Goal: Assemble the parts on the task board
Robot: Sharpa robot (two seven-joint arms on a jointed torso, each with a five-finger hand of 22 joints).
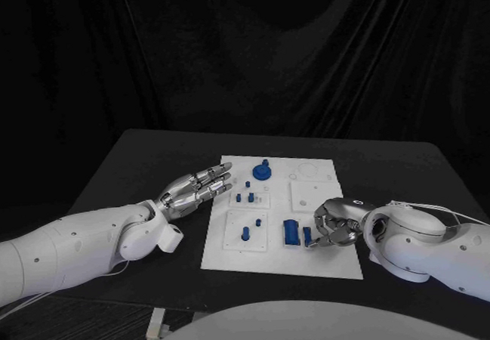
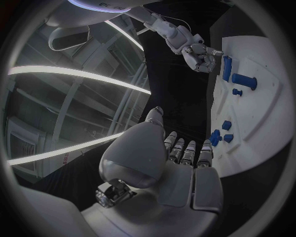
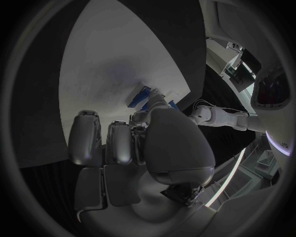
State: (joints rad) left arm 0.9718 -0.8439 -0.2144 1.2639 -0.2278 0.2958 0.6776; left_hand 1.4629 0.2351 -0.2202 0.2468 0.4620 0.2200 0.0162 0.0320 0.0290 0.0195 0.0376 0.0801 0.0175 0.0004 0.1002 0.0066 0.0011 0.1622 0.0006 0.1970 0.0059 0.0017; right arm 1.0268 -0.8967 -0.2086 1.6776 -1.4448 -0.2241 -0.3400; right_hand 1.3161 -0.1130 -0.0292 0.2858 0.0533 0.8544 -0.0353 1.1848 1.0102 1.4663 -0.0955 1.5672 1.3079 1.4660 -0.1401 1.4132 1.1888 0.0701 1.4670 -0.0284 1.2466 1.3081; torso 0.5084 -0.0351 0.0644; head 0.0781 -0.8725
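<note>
The black worktop carries the white board at its middle, one short end toward the robot and the other toward the far edge. The left arm comes in over the worktop's near left part, and the right arm over its near right part. The left hand lies flat just off the board's left edge, fingers straight and close together, holding nothing (the left wrist view shows the fingertips near the board's rim). The right hand sits over the board's near right part with its fingers curled in, their tips at a small blue part; whether it grips that part I cannot tell. Just beside that lies a taller blue block. More blue parts are on the board: a round piece near its far left corner, small pegs halfway down the left side, and a pin nearer the robot.
</note>
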